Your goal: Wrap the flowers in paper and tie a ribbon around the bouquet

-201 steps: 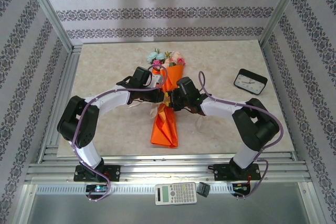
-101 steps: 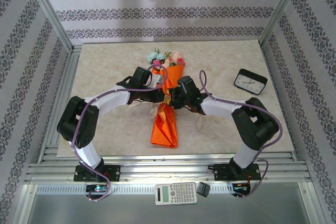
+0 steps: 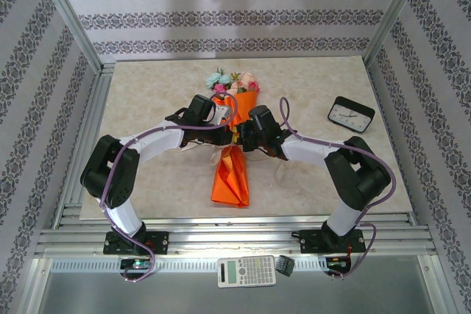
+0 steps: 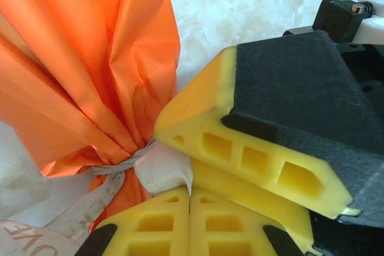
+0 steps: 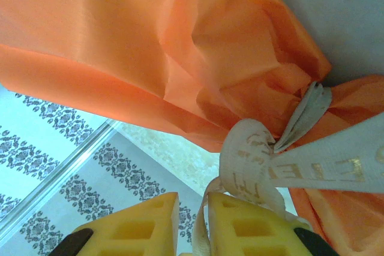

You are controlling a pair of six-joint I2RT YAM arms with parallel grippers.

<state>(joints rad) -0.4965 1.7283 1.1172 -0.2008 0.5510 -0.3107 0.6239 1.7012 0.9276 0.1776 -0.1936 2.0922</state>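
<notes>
Two robot arms meet at the waist of an orange bouquet (image 3: 232,170) lying mid-desk, with a ribbon (image 5: 246,160) cinched round it.

Bare desk (image 3: 147,174) lies open left of the bouquet and beyond its blooms. Right of the bouquet, well apart, a black clock (image 3: 351,114) sits near the desk's right edge. Past the bouquet's pointed tail, off the desk's near edge, lies a calculator (image 3: 246,270). The paper (image 4: 90,58) cone holds the flowers (image 3: 232,81), which show at its far, wide end. Both arms reach inward with elbows bent, wrists either side of the bouquet's waist. The left end effector (image 4: 190,191) is pinched together on a piece of ribbon. The right end effector (image 5: 193,202) has its fingers (image 5: 138,226) slightly apart with a ribbon strand between them; I cannot tell whether it grips.
</notes>
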